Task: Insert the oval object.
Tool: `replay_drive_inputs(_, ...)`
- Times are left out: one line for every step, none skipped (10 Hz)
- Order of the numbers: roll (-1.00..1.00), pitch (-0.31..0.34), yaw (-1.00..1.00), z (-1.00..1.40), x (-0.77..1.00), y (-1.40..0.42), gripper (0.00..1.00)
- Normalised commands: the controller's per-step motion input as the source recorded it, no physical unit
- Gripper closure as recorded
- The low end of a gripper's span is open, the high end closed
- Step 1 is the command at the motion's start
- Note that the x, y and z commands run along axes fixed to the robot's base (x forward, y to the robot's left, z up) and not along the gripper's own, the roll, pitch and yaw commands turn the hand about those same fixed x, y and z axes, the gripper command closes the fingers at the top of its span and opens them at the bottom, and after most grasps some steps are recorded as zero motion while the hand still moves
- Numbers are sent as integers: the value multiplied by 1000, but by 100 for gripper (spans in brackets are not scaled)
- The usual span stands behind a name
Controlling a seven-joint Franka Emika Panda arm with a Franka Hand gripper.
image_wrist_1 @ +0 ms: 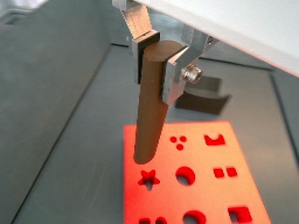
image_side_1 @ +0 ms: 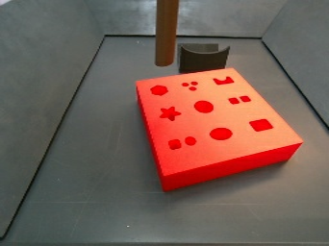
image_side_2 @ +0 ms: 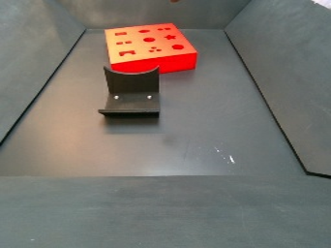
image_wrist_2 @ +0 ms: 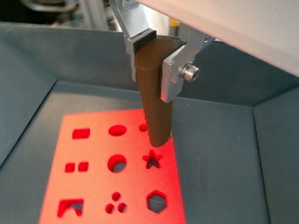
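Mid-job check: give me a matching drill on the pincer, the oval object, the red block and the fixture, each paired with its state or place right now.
Things:
1. pincer
2. oval object
3. red block
4. fixture

States or places:
A. lies flat on the bin floor, shaped holes facing up
B. hangs upright above the red block, not yet in any hole
C. stands on the floor beside the red block, holding nothing
D. shut on the upper end of the brown peg

Pairs: 1-D, 2-B, 3-A, 4-C

1 gripper (image_wrist_1: 159, 59), 1 oval object (image_wrist_1: 149, 105), 1 red block (image_side_1: 213, 125), 1 fixture (image_side_2: 130, 92).
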Motion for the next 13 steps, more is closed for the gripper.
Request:
replay_drive_inputs(-176, -276, -846, 126, 43, 91, 100)
replay_drive_inputs(-81, -279, -791, 137, 103, 14, 100)
replay_drive_inputs(0, -224, -849, 86, 100, 0, 100)
replay_drive_inputs(70, -149, -894, 0, 109, -77, 100)
replay_drive_inputs(136, -84, -923, -29, 100, -114, 100)
replay_drive_inputs(203, -84, -909, -177, 109, -126, 100)
replay_drive_inputs(357, -31, -786, -451, 123, -89, 100)
replay_drive_inputs(460, 0, -466, -460, 360, -217, 100)
replay_drive_inputs(427, 0, -137, -197, 689, -326, 100)
replay_drive_inputs(301, -16, -80, 0, 817, -454, 100)
replay_drive_inputs(316, 0, 0, 63, 889, -543, 100)
replay_drive_inputs(309, 0, 0, 83, 934, -526, 100)
replay_drive_inputs(287, 0, 0, 0, 891, -557, 100)
